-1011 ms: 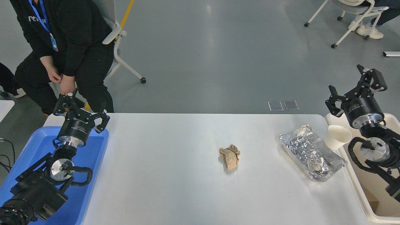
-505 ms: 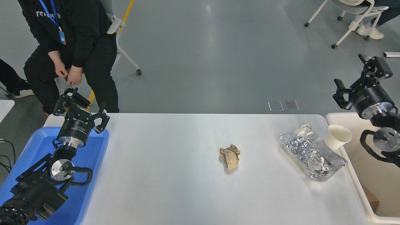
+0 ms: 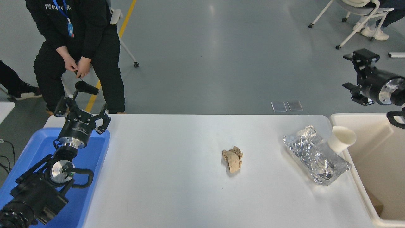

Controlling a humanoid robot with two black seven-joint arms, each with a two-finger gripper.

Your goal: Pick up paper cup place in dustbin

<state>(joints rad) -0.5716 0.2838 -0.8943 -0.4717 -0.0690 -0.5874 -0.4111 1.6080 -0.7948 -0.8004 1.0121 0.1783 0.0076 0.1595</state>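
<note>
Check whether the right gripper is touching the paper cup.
Apart. The head view shows the right gripper raised over the floor beyond the table's far edge, with clear open space between it and the paper cup beside the dustbin.

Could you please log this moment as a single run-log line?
right gripper: open, raised beyond table | paper cup: on table beside dustbin | left gripper: parked

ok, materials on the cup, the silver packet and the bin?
Paper cup: matte white, looks like thin paperboard with a rolled rim. Silver packet: crinkled, mirror-bright, likely metal foil. Dustbin: smooth cream walls with a rounded rim, probably moulded plastic.
</note>
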